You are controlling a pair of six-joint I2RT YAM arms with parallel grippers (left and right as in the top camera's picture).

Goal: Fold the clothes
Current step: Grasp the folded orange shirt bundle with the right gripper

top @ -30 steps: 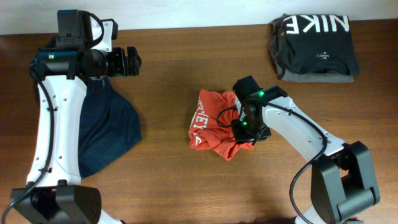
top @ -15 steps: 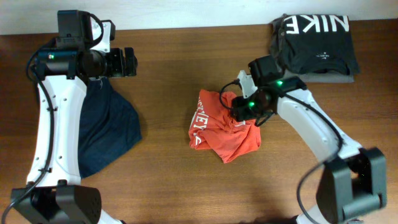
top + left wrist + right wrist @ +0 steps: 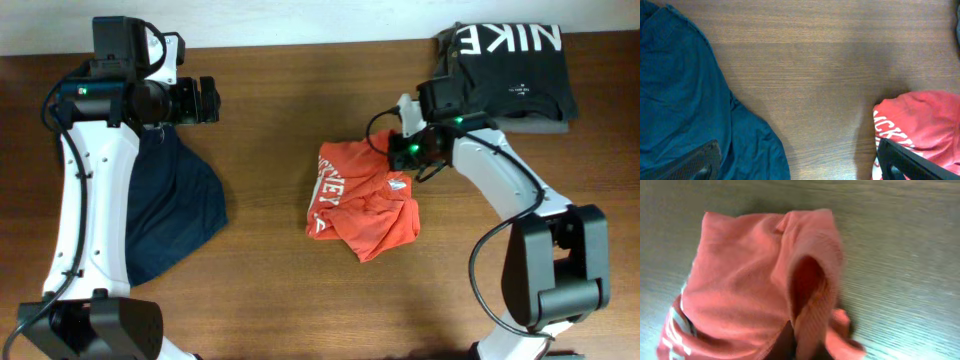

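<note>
the orange-red t-shirt (image 3: pixel 358 210) lies crumpled on the counter (image 3: pixel 270 290). the right tool (image 3: pixel 400 160) pinches a raised fold at the shirt's upper right edge. well left of the shirt are the navy garment (image 3: pixel 175 205) and the left tool (image 3: pixel 207 100), its fingers (image 3: pixel 695 162) spread.

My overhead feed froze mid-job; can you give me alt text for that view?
The right gripper holds an edge of the crumpled orange-red T-shirt at centre; the left gripper hovers over bare wood beside the navy garment. A folded black NIKE shirt lies top right.
</note>
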